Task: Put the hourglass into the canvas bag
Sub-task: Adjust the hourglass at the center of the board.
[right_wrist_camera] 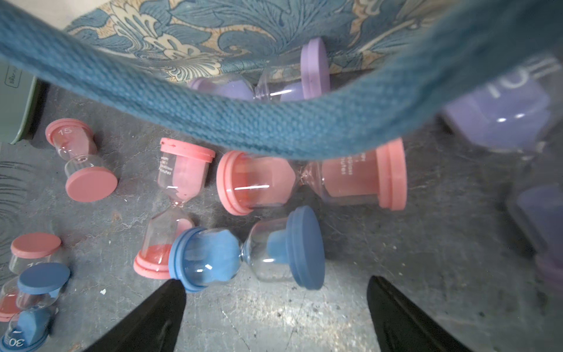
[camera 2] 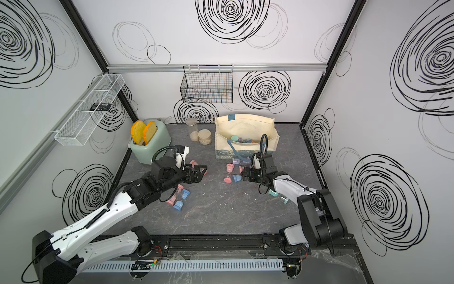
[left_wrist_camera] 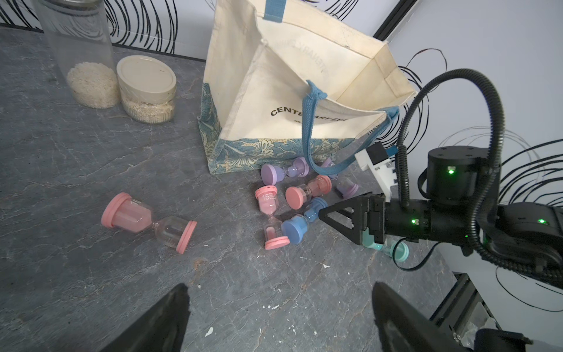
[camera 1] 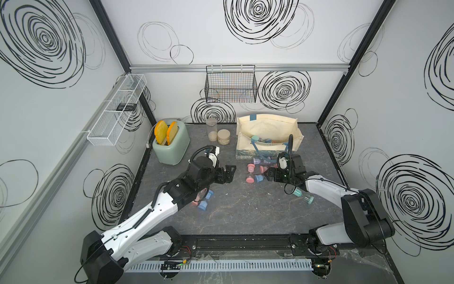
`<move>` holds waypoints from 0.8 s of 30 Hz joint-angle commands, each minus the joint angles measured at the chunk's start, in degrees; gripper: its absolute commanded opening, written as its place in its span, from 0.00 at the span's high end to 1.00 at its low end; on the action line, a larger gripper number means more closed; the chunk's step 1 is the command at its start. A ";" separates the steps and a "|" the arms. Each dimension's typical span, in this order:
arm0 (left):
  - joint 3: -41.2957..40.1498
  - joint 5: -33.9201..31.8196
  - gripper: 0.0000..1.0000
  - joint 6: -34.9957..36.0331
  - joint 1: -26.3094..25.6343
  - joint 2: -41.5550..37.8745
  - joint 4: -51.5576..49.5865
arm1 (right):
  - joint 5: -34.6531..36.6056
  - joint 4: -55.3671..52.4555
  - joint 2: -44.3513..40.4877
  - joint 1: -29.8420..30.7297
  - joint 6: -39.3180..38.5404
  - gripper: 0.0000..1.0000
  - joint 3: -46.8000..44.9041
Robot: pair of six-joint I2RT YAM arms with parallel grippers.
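The cream canvas bag [camera 1: 267, 127] [camera 2: 245, 129] [left_wrist_camera: 289, 91] stands open at the back, several hourglasses inside, its blue strap [right_wrist_camera: 274, 128] drooping in front. Below its floral band [right_wrist_camera: 243, 30] lies a cluster of pink, purple and blue hourglasses. My right gripper [camera 1: 266, 175] [camera 2: 243, 175] [right_wrist_camera: 275, 283] is open and low, just short of a lying blue hourglass [right_wrist_camera: 246, 250] [camera 1: 259, 178] [left_wrist_camera: 300, 225], nothing between its fingers. To the cluster's left, my left gripper [camera 1: 232, 171] [camera 2: 204, 171] [left_wrist_camera: 278, 286] is open over bare table. A lone pink hourglass [left_wrist_camera: 146, 222] lies ahead of it.
A green toaster [camera 1: 172, 145] and two jars [camera 1: 217, 134] stand at the back left. A black wire basket [camera 1: 231, 86] and a white mesh shelf [camera 1: 115, 110] hang on the walls. More hourglasses lie under my left arm [camera 1: 202, 204] and right arm [camera 1: 304, 195].
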 commanded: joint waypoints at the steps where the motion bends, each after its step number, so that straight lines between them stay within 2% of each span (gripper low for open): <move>1: -0.20 -1.03 0.04 -0.94 -0.28 0.50 2.54 | -0.95 3.10 1.27 -0.06 0.02 0.03 0.24; 17: -0.46 -1.83 0.04 0.04 -0.26 -0.53 1.45 | -3.74 2.65 1.58 6.10 -0.11 0.03 -0.42; 24: -0.73 -2.07 0.04 0.08 0.00 -0.63 1.58 | -2.91 3.34 0.94 12.38 2.32 0.03 -1.27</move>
